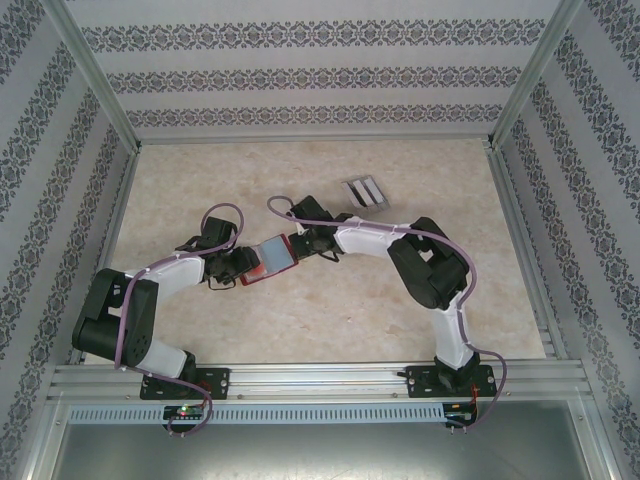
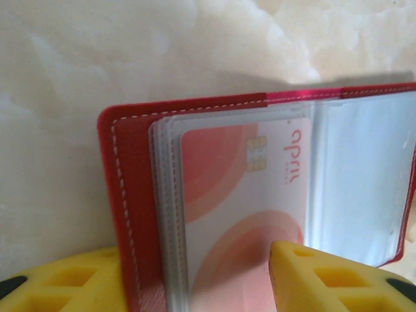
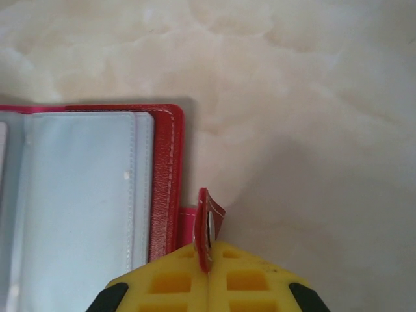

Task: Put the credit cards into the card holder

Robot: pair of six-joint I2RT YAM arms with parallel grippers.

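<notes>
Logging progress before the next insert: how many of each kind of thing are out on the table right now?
card holder: 1
card, in its sleeve: 1
slotted stand: 1
Total: 3

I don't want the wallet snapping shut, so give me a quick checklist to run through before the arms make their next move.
1. The wallet lies open, inside up: ok.
2. The right tool is shut on the snap tab: ok.
3. The left tool grips the wallet's left half firmly: no; its fingers stand either side of it.
4. The chip card is seated behind clear plastic on the left half: ok.
5. The right-hand sleeve looks free for another card: ok.
</notes>
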